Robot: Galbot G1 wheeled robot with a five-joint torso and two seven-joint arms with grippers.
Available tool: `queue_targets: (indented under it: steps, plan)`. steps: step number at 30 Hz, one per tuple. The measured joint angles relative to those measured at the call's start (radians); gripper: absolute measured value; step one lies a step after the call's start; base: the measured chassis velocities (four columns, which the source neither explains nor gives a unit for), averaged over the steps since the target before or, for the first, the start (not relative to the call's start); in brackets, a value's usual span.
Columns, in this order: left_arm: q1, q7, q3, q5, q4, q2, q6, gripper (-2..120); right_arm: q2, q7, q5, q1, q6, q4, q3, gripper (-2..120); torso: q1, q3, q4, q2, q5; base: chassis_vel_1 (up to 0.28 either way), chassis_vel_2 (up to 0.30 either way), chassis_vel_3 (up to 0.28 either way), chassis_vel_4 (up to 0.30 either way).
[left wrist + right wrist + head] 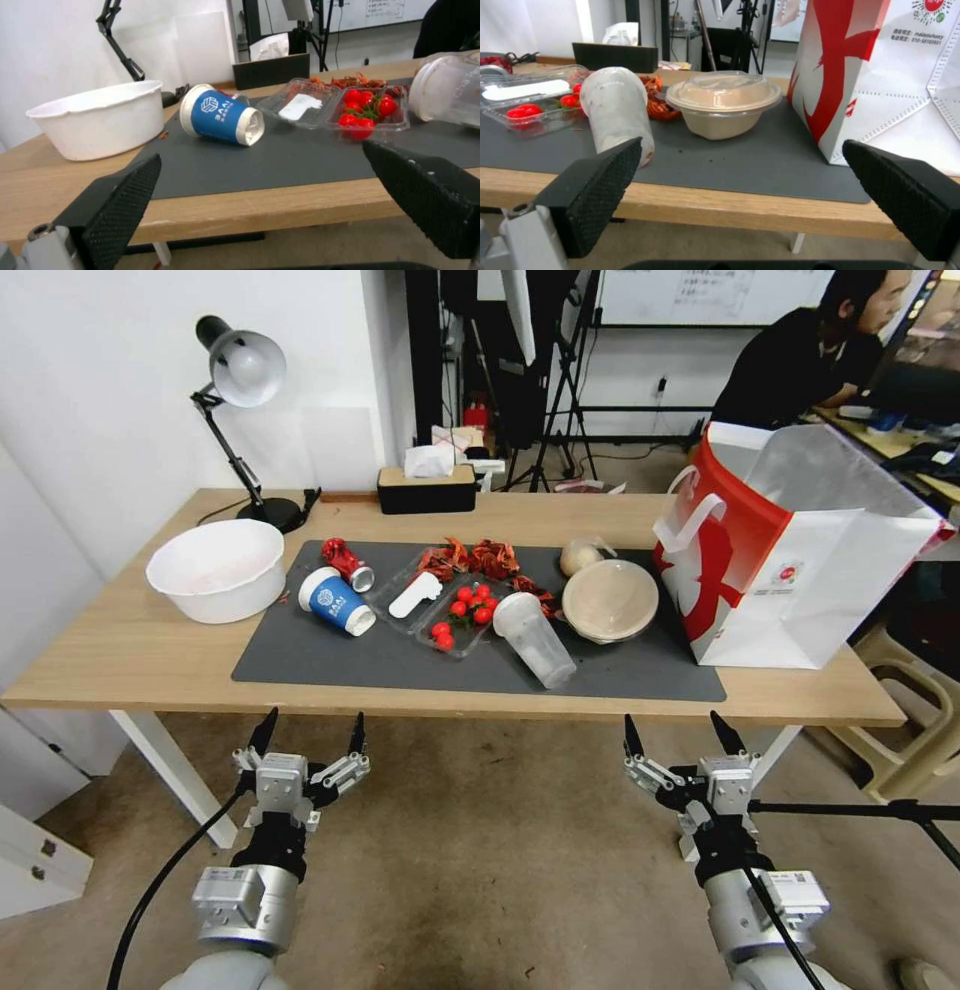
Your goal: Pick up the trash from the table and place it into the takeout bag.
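Both grippers hang in front of the near edge of the long light-wood table (130,655), higher than its top and not touching anything. The left gripper (308,736) has its jaws spread wide with nothing between them, and the right gripper (678,734) is the same, wide open and empty.

Seen between the left jaws in the left wrist view, the blue paper cup with white logo (220,114) lies on its side on the dark grey mat (280,157), with the large white basin-like bowl (100,118) just beyond the left jaw tip. The clear plastic tray of red cherry tomatoes (370,110) is ahead, toward the right jaw. The head view adds the crushed red can (345,560) behind the blue cup, mostly hidden in the wrist view.

Between the right jaws, the right wrist view shows the beige round paper bowl (723,112) upright on the mat; here it has a clear domed lid, which is difficult to see from the head. The clear plastic cup (617,110) lies on its side just beyond the left jaw tip. The large white and red paper takeout bag (880,75) stands beyond the right jaw tip, near the bowl. The head view shows the bag is open on top, and a beige crumpled wad (582,556) behind the bowl.
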Motion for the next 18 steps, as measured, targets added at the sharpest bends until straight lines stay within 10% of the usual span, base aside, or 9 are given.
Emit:
queue_targets:
  steps: [18]
  plan:
    - [0.0,0.0,0.0,0.0,0.0,0.0,0.0,100,0.0,0.0,0.0,0.0,0.0,0.0,0.0,100,0.0,0.0,0.0,0.0,-0.0001,0.0,0.0,0.0,0.0]
